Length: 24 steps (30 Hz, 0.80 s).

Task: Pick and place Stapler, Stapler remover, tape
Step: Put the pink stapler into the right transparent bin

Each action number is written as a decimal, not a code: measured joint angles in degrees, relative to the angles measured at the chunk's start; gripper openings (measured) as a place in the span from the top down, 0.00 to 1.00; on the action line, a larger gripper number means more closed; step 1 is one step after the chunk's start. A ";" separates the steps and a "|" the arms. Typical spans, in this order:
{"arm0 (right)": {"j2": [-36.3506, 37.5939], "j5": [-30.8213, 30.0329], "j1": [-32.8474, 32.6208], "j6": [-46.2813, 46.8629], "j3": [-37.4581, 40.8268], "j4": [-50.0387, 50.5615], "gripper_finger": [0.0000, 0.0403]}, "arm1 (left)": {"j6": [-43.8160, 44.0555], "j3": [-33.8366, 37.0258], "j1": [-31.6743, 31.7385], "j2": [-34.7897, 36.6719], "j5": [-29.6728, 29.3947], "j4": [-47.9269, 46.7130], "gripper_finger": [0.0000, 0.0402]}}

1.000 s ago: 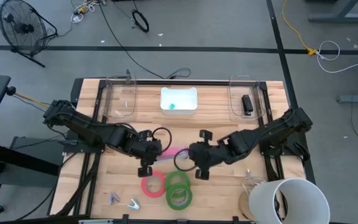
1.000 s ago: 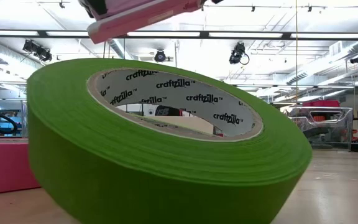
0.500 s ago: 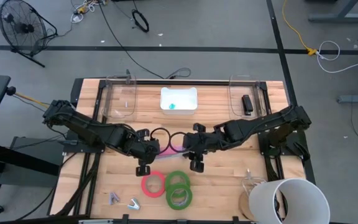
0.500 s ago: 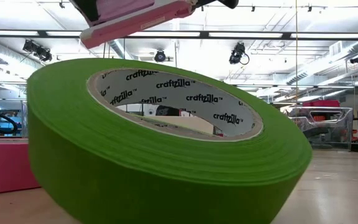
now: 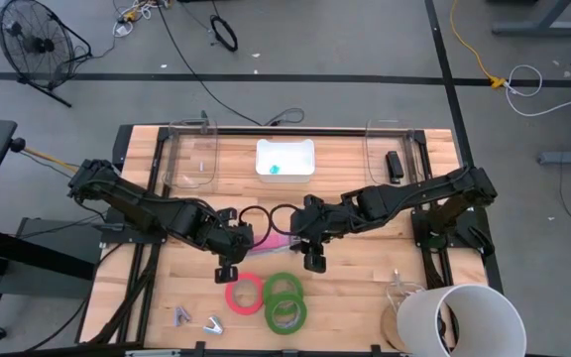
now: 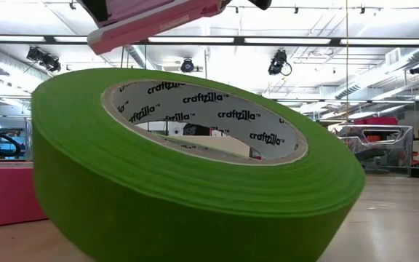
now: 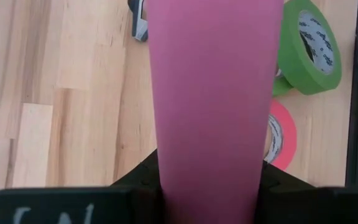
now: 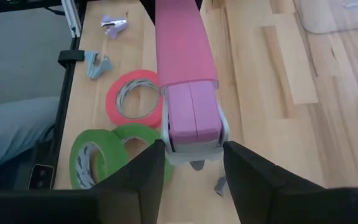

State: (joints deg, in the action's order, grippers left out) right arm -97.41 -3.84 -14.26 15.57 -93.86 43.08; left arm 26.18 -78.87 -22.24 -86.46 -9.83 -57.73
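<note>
Gripping one end of a pink stapler [image 5: 276, 239] above the middle of the wooden table [image 5: 365, 288], the left gripper [image 5: 247, 236] holds it raised off the surface, while the right gripper [image 5: 298, 230] meets the stapler's other end with its fingers [image 8: 145, 177] spread on either side, not visibly closed on it. Toward the table's front edge lie the red-pink tape [image 5: 245, 295] and two overlapping green tape rolls [image 5: 285, 300], with two staple removers [image 5: 198, 319] near the front-left corner.
</note>
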 joint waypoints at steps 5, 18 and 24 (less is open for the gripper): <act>0.03 -0.23 0.44 -2.63 0.00 0.22 0.59 | 0.12 0.00 0.03 0.00 -0.20 -0.07 0.72; 1.12 4.75 1.88 -2.53 -0.13 -7.37 0.59 | -0.09 -0.11 0.15 -0.11 -1.28 0.81 0.72; 0.11 4.53 1.60 -1.61 2.26 -7.15 0.58 | -0.31 -0.07 0.09 -0.13 -0.70 0.72 0.72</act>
State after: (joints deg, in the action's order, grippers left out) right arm -97.29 0.69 -12.67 13.96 -91.60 35.93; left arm 25.87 -78.94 -22.15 -86.59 -10.53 -57.01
